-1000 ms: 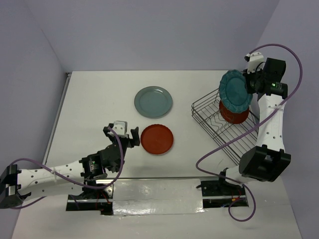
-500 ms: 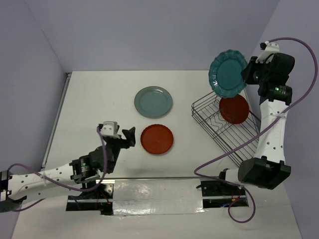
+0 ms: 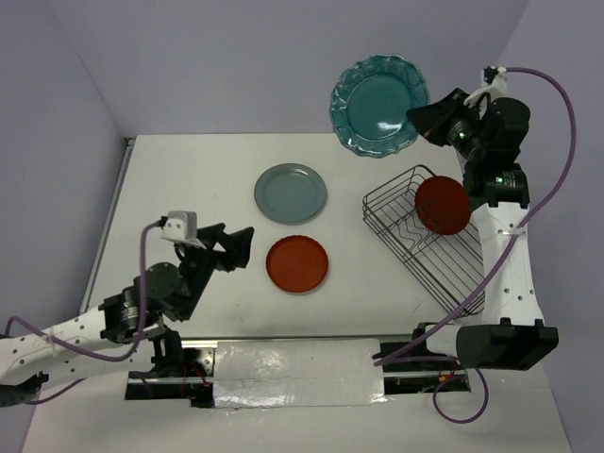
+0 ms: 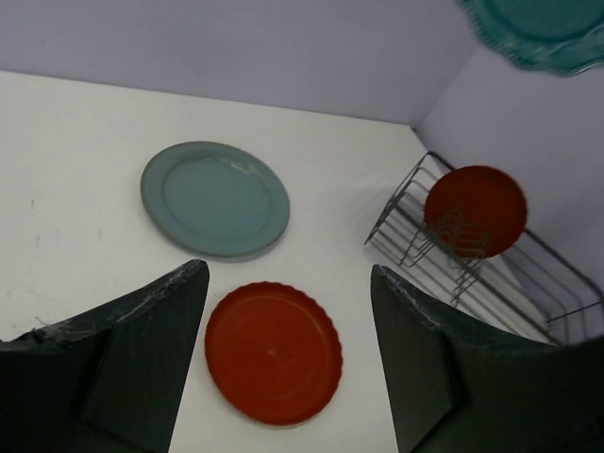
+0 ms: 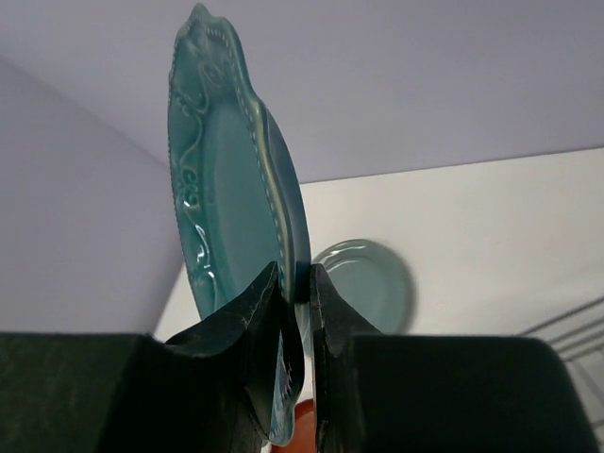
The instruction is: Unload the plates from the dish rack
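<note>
Jaws of the right gripper (image 5: 295,278) clamp the rim of the teal plate (image 3: 377,106).

Glossy glazed teal plate (image 3: 377,104), thin metal-wire dish rack (image 3: 427,257), matt table (image 3: 189,189).

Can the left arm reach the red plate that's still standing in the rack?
Probably not. Nothing tall blocks the way and the left gripper is open, but the red plate stands in the dish rack far across the table, on the right side.

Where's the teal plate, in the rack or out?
Out: the right gripper holds the teal plate aloft, clear of the dish rack.
</note>
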`<act>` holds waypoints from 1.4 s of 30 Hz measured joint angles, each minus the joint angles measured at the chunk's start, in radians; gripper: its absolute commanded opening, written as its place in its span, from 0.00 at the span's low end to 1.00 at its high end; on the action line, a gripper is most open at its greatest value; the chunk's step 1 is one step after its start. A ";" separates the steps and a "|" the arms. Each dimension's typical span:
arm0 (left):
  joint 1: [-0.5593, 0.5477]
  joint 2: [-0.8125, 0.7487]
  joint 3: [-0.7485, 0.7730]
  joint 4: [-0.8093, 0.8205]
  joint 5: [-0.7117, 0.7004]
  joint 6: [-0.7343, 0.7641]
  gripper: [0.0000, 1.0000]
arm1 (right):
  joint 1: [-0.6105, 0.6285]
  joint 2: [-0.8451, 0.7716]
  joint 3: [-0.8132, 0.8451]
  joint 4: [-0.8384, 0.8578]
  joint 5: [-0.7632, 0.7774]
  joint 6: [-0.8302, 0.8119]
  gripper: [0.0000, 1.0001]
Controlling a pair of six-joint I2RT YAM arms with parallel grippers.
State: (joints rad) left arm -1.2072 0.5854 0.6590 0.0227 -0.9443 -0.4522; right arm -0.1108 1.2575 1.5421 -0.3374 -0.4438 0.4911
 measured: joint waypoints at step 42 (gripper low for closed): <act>0.433 0.352 0.335 -0.202 0.816 -0.182 0.81 | 0.449 -0.451 -0.970 0.595 -0.086 0.328 0.00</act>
State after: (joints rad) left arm -0.7746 0.9379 0.9939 -0.1791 -0.1287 -0.6338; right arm 0.3382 0.8070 0.5716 0.2573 -0.5301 0.8188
